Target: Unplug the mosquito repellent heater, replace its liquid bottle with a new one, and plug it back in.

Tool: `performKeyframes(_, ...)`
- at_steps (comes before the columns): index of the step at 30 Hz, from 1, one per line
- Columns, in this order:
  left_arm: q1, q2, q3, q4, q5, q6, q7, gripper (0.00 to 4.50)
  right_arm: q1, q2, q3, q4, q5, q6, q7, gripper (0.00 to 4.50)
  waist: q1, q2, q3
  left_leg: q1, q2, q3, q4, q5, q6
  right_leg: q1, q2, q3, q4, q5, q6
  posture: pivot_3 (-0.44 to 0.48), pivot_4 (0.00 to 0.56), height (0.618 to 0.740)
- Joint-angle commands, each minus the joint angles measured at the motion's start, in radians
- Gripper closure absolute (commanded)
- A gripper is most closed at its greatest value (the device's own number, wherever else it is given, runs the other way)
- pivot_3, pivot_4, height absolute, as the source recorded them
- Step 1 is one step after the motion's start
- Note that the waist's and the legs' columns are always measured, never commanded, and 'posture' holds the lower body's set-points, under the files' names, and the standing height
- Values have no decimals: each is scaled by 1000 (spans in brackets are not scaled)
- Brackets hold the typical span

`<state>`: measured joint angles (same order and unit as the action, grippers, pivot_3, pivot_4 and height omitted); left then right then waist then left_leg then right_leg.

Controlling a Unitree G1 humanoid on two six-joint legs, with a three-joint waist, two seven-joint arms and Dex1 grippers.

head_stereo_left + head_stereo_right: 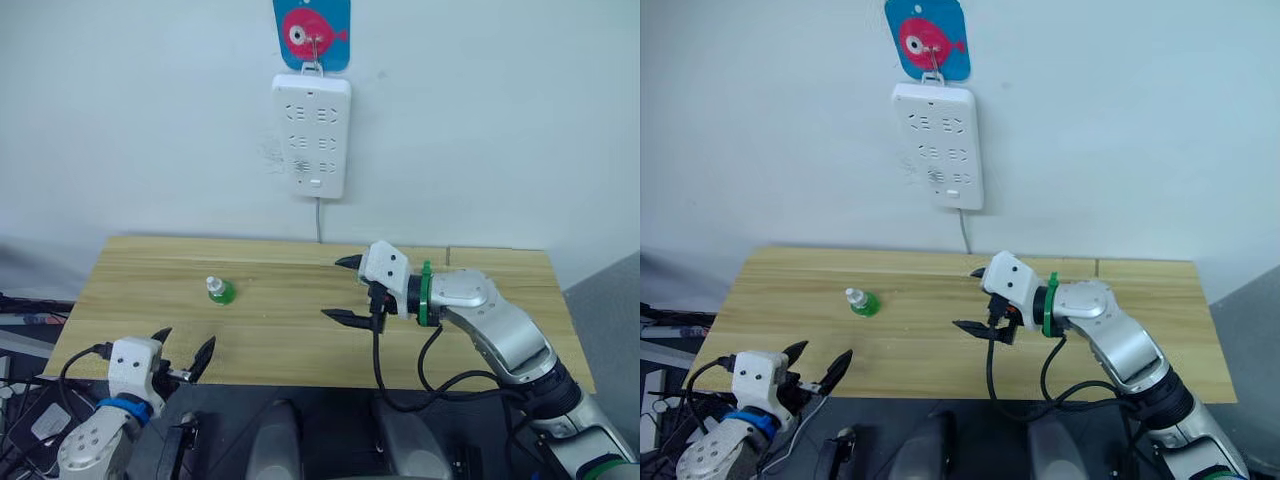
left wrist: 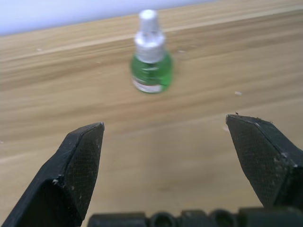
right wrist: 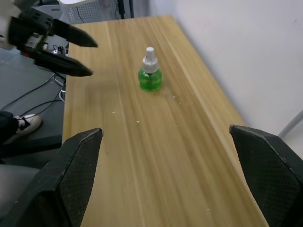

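A light wooden table (image 1: 280,340) stands against a pale wall. At its near edge, about 7 o'clock, the left gripper (image 1: 184,354) hovers with fingers spread wide, empty. Toward the middle, at 3 o'clock, the right gripper (image 1: 344,290) is also spread wide, holding nothing. A green liquid bottle (image 1: 219,290) stands upright at 10 o'clock. Beyond, a white power strip (image 1: 311,135) hangs on the wall under a blue fish hook (image 1: 312,34).

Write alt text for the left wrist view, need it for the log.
A small green bottle with a white cap stands upright on a wooden table, straight ahead of the open left gripper. The two black fingers are spread wide apart, holding nothing, with bare wood between them and the bottle.
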<state>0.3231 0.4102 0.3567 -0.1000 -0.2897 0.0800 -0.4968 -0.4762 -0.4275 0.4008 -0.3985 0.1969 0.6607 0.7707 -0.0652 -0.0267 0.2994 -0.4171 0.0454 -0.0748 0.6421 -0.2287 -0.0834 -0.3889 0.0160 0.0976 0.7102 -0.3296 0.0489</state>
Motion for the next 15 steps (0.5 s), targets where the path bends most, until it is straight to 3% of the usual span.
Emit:
performKeyframes(1,-41,6,0,70,48,-66,30,0,-30,33,26,-64,5,101,-43,25,1,1,19,-1,0,0,0,0,0,-1,0,0,0,0,0,-25,399,725)
performKeyframes(9,-193,3,-55,264,101,-143,42,0,-57,56,20,-130,31,247,-92,25,9,1,93,-4,0,-1,-1,0,-1,-3,-2,-2,1,1,-1,-64,488,725)
performKeyframes(15,-354,-31,-113,434,121,-208,34,0,-27,39,7,-206,73,326,-108,25,11,5,115,-9,0,-1,-1,0,-1,-7,-2,-2,2,1,-1,-96,509,725)
